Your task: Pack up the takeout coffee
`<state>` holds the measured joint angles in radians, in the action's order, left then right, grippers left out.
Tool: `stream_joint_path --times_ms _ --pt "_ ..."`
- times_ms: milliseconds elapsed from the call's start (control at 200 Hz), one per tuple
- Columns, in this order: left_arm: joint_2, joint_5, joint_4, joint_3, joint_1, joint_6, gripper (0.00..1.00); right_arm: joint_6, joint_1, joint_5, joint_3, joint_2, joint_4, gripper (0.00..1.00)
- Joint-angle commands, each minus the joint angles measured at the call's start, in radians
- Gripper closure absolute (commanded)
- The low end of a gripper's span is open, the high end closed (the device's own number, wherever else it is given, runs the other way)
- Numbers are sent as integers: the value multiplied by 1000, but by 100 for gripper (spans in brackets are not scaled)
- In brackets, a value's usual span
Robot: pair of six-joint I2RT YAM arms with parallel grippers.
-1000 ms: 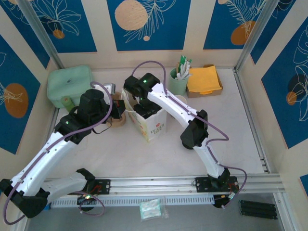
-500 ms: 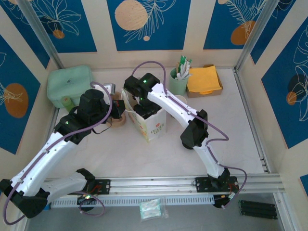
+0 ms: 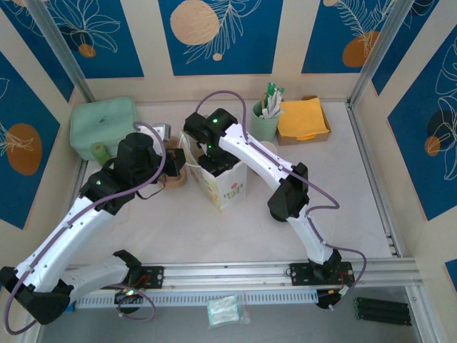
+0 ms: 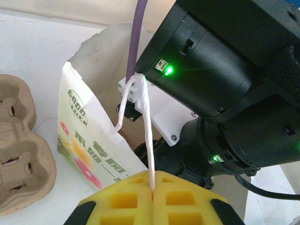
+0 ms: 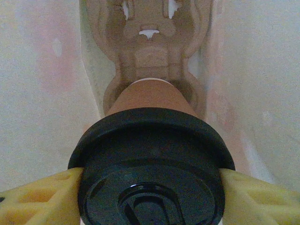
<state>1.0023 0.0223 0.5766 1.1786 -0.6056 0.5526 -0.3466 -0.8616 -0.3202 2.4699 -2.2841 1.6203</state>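
Note:
The takeout coffee (image 5: 150, 96) is a kraft-brown paper cup, here capped with a black lid (image 5: 150, 154). My right gripper (image 5: 150, 194) is part open around it at the lid's rim, inside the white printed paper bag (image 3: 227, 184). Below the cup, at the bag's bottom, lies a pulp cup carrier (image 5: 149, 47). In the top view the right wrist (image 3: 211, 128) reaches down into the bag's mouth. My left gripper (image 4: 153, 187) is shut on the bag's white string handle (image 4: 147, 136), holding it up beside the bag (image 4: 89, 126).
A second pulp carrier (image 4: 16, 154) lies on the table left of the bag. At the back stand a green lidded box (image 3: 103, 123), a green holder with utensils (image 3: 265, 121) and a box of yellow napkins (image 3: 303, 118).

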Motion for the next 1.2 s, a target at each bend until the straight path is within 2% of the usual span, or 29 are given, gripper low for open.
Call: stream_joint_path --times_ms 0,1190 --pt "-20 4 -2 -8 9 8 100 9 4 24 -7 15 76 36" --pt "-23 15 3 -12 8 7 100 18 1 24 -6 35 114 36"
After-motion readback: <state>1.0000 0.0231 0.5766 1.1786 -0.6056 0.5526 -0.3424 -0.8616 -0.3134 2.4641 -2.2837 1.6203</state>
